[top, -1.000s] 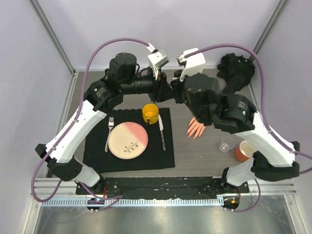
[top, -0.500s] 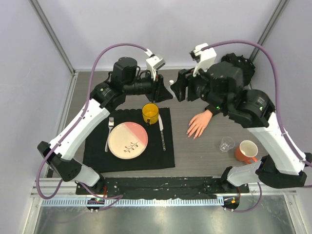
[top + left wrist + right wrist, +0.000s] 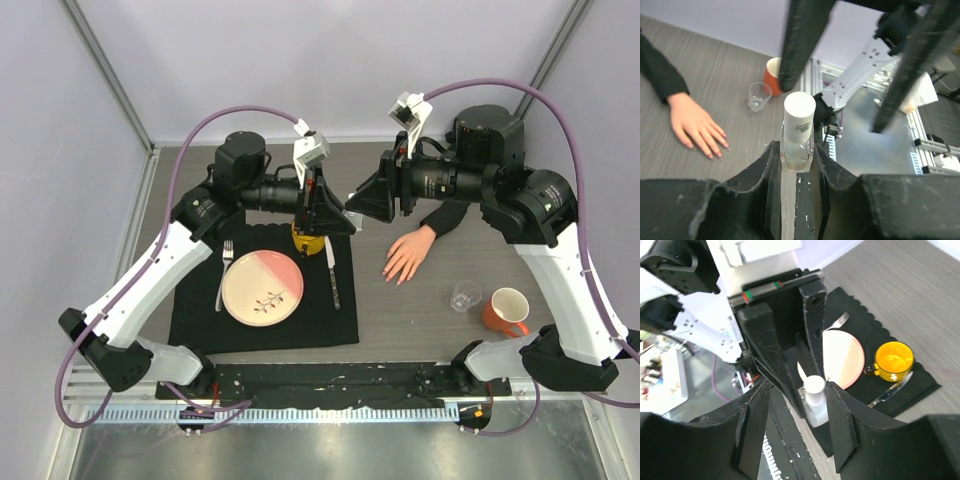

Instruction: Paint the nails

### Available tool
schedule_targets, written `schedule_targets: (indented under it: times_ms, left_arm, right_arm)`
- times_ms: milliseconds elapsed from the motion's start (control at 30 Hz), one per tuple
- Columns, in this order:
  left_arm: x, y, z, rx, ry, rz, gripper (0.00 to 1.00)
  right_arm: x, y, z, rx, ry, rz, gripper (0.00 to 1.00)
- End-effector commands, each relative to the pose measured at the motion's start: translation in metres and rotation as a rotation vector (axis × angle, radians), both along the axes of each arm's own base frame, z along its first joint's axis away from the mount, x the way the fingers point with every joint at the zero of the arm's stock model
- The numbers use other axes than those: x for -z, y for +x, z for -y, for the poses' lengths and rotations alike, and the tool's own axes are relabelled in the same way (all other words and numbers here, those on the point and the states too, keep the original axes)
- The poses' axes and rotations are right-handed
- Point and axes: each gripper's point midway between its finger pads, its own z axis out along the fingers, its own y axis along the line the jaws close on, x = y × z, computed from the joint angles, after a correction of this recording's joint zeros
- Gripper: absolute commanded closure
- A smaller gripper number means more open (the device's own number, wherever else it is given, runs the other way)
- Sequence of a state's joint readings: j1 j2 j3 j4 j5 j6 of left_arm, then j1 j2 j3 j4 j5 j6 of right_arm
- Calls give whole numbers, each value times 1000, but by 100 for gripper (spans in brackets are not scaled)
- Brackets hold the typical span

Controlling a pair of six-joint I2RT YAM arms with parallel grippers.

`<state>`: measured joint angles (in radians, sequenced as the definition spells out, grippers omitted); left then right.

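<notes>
The pale mannequin hand [image 3: 405,256] with a black sleeve lies palm down right of the placemat; its tiny nails [image 3: 715,153] show at the spread fingertips. My left gripper [image 3: 333,214] is shut on a small clear bottle [image 3: 798,145] with a white cap, held upright above the mat's far right corner. My right gripper [image 3: 358,203] is open and faces the left one. Its fingers [image 3: 840,425] stand on either side of the bottle's white cap [image 3: 814,385], the right finger close to it. Both grippers are left of the hand and above the table.
A black placemat [image 3: 190,310] holds a pink and cream plate [image 3: 262,287], a fork [image 3: 224,270], a knife [image 3: 331,272] and a yellow mug [image 3: 894,360]. A clear glass [image 3: 463,296] and an orange mug [image 3: 503,310] stand right of the hand.
My right arm has swung back off the mannequin hand and turned its open gripper toward the left gripper. My left gripper has moved nearer with the bottle, meeting it.
</notes>
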<state>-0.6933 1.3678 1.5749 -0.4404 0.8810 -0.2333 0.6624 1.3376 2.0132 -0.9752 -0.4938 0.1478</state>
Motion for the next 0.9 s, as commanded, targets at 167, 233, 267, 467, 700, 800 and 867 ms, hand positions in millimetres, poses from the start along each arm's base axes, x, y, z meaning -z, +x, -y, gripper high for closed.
schedule_targets:
  times_ms: [167,233,267,467,700,800,867]
  left_arm:
    - [-35,-31,-6,148,-125,97,100]
    - [-36,-31,-7,147,-126,101,100]
    - [-37,-31,-7,147,-128,103,100]
    - [-37,-25,-6,113,-122,112,100]
    - [-30,23,-11,-142,16,164,100]
    - [-39,61,-20,-373,43,171,100]
    - [-39,94,-26,-545,67,156,100]
  right_arm:
    - [-3,-22,-8,-156,39,-29,49]
    - [-2,-24,-10,-177,41,-37,51]
    - [-2,-23,-12,-179,43,-38,53]
    - [3,-16,-13,-167,27,-24,77]
    - [8,9,3,16,-11,37,99]
    - [4,38,18,256,-31,107,99]
    - [-6,46,32,463,-42,174,99]
